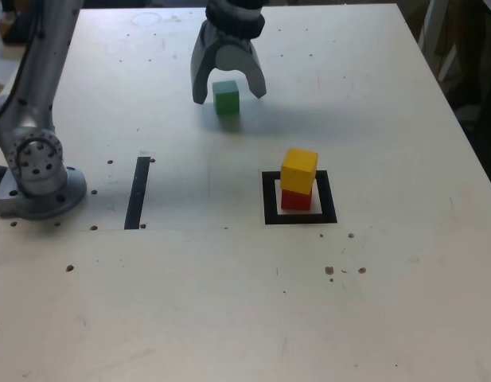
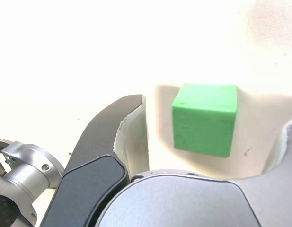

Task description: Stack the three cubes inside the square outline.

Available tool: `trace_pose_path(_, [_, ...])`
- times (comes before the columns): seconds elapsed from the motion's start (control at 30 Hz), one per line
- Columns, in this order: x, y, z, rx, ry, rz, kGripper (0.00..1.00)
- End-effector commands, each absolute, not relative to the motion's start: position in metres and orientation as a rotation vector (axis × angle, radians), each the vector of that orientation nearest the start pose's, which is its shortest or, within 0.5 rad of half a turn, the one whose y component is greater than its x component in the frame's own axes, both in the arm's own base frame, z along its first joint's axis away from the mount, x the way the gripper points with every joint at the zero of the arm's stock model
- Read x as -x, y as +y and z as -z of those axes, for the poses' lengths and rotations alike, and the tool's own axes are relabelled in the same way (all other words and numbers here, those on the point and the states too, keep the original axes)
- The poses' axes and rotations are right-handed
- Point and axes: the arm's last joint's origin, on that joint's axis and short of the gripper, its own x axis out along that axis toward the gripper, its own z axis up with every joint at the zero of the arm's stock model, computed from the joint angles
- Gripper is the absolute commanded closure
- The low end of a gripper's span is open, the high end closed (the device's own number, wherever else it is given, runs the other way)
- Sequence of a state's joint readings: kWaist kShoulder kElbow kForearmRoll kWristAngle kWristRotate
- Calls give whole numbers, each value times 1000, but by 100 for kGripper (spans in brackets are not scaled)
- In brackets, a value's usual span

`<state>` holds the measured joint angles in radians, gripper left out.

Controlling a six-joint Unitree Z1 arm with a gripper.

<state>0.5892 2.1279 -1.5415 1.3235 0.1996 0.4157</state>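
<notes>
We see the gripper [image 1: 228, 93] spread wide over the green cube [image 1: 226, 97], one finger on either side and neither touching it. The cube sits on the table [image 1: 229, 302], well beyond the outline [image 1: 300, 216] and toward the exterior view's left of it. Inside the outline, the yellow cube [image 1: 299, 170] rests on the red cube [image 1: 296, 199].

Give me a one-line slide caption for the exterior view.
Open claw straddles the green cube; yellow cube sits on red cube inside the square outline.
</notes>
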Motion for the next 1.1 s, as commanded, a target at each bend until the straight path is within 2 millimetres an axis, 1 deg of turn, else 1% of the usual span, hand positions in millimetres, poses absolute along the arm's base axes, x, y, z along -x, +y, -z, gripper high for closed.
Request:
trace_pose_path(0.0, [-294,210,-214,113,1967,-117,22])
trace_pose_path(0.23, [-298,213,-209,119,1978,-122,56])
trace_pose_path(0.3, [-298,214,-208,118,1978,-123,64])
trace_pose_path(0.37, [-298,214,-207,117,1977,-125,68])
trace_pose_path(0.43, [-298,214,-206,116,1977,-125,70])
trace_pose_path(0.93, [-299,214,-205,119,1974,-118,70])
trace_pose_path(1.07, [-299,213,-208,118,1972,-115,70])
